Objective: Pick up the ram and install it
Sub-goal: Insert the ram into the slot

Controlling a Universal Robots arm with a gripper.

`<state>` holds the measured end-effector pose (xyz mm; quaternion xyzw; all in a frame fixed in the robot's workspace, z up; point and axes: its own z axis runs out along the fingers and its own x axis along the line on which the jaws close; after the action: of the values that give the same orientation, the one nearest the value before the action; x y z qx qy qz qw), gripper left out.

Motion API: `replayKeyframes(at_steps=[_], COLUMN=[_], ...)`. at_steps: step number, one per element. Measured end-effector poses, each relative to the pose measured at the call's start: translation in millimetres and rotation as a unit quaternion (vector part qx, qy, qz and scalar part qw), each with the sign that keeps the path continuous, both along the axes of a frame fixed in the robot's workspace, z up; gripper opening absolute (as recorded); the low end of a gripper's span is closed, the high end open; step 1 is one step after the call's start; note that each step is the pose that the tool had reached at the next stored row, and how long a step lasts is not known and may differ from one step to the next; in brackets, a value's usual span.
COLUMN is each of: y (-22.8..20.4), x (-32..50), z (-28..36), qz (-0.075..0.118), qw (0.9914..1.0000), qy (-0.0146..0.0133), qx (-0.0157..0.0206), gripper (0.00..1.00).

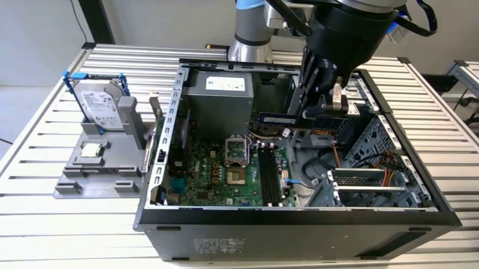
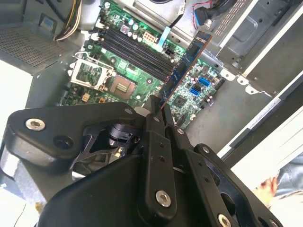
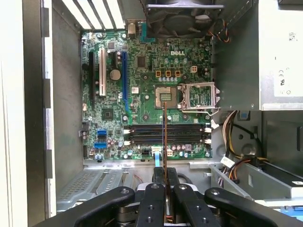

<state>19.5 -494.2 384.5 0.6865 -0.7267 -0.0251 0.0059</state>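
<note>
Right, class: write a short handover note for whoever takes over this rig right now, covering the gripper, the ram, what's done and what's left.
Gripper: shut on the ram, gripping it near its middle.
Ram: held in the air inside the open computer case, above the motherboard, touching nothing else.
Memory slots: look empty.
Done: the ram is picked up and is over the board.
Left: the ram is not yet seated in a slot.
</note>
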Motion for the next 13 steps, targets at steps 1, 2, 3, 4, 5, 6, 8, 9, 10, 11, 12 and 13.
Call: replayKeyframes(at_steps=[1, 2, 3, 4, 5, 6, 8, 9, 10, 11, 12, 13], y=[-0.1, 0.0, 0.0, 0.0, 0.0, 0.0, 0.0, 0.0, 0.0, 0.0, 0.0, 0.0], x=[0.0, 0.1, 0.1, 0.0, 0.0, 0.0, 0.0, 0.0, 0.0, 0.0, 0.0, 0.0], z=[0.0, 0.0, 0.0, 0.0, 0.0, 0.0, -0.1, -0.1, -0.1, 0.0, -0.1, -0.1], qz=[-0.009, -0.017, -0.027, -0.036, -0.045, -0.054, -0.072, -0.081, -0.091, -0.099, -0.109, -0.117], qw=[0.99996, 0.99985, 0.99963, 0.99935, 0.99898, 0.99854, 0.99738, 0.99672, 0.99589, 0.99504, 0.99408, 0.99307], qy=[0.0000, 0.0000, 0.0000, 0.0000, 0.0000, 0.0000, 0.0000, 0.0000, 0.0000, 0.0000, 0.0000, 0.0000], qx=[-0.0001, 0.0000, 0.0000, 0.0000, 0.0000, -0.0001, 0.0000, 0.0000, 0.0000, -0.0001, 0.0000, 0.0000], gripper=[0.00, 0.00, 0.00, 0.00, 0.00, 0.00, 0.00, 0.00, 0.00, 0.00, 0.00, 0.00])
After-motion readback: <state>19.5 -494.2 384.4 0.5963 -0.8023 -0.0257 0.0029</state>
